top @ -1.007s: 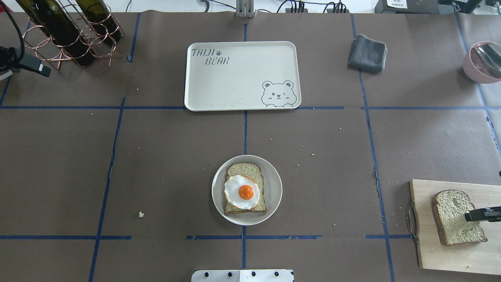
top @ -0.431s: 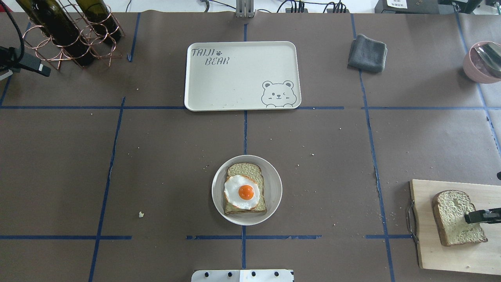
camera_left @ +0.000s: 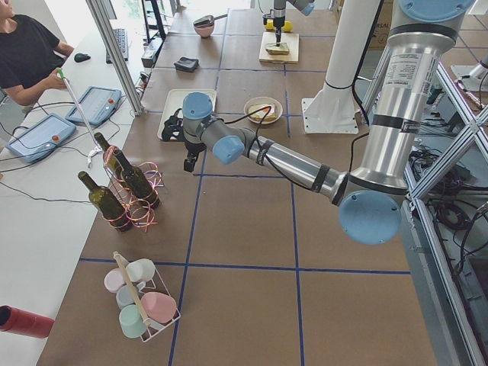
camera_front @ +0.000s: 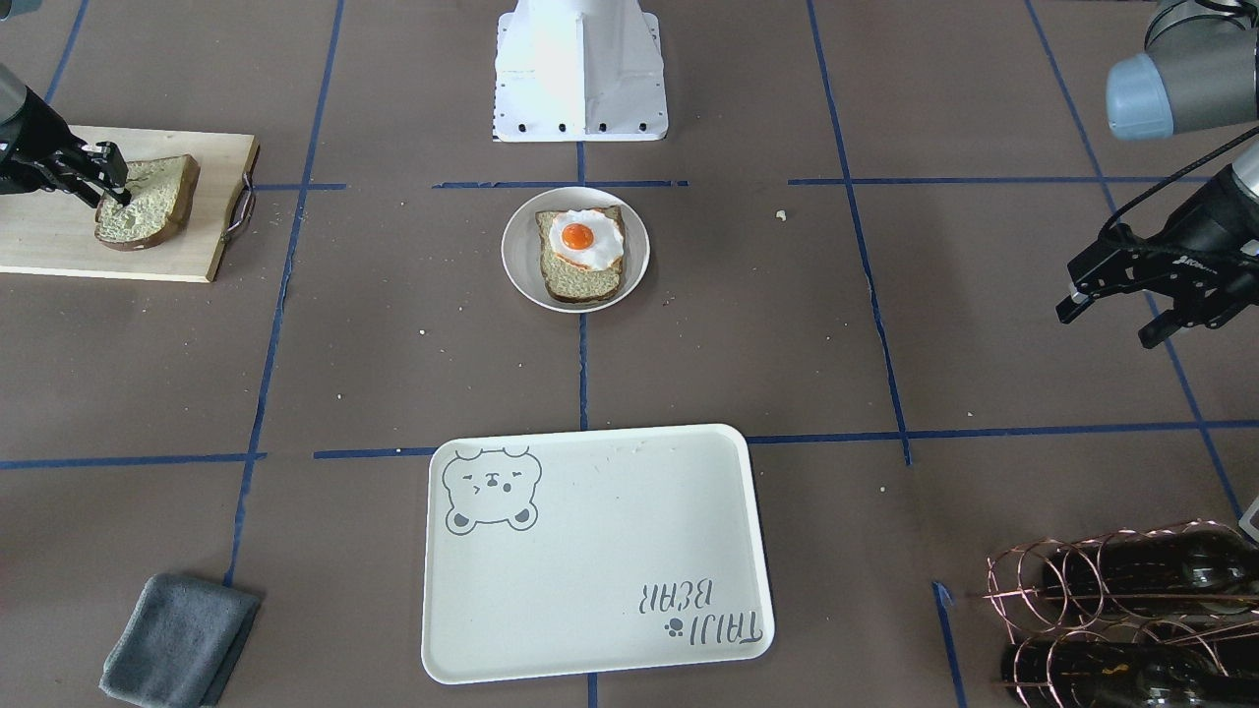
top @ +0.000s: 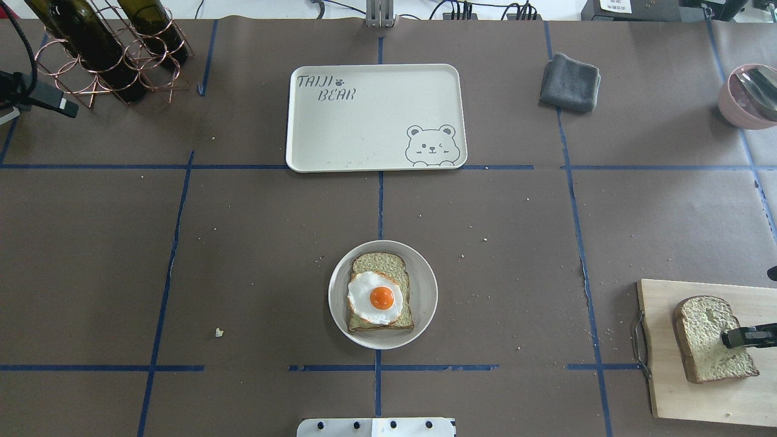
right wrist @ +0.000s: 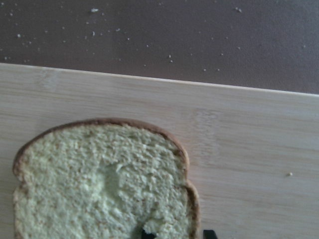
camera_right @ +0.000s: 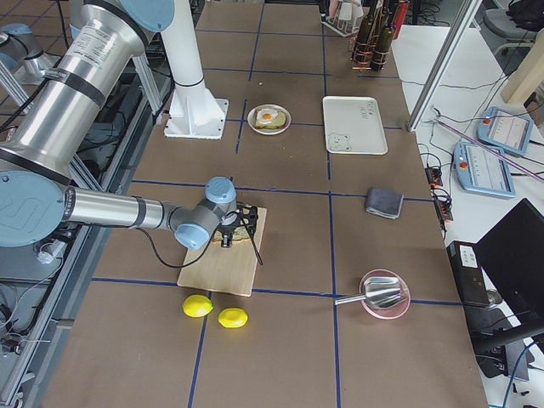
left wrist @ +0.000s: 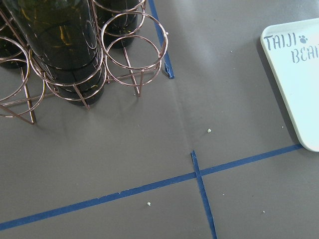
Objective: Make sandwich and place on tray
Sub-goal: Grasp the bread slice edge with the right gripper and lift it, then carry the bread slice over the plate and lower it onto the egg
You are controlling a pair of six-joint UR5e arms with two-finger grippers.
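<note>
Slice (top: 704, 331): light, soft, dents; grip crust edge; right tool (top: 731, 337) seemingly clamped there; left tool (camera_front: 1109, 317) apart.

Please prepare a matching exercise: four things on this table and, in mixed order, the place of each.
Things:
1. fried egg
2. loose bread slice
3. grey cloth
4. wine bottles

Places:
A. in the copper wire rack
B. on the wooden board
C. on the other bread slice, on the round plate
D. directly on the table

Pairs: 1-C, 2-B, 3-D, 4-A
</note>
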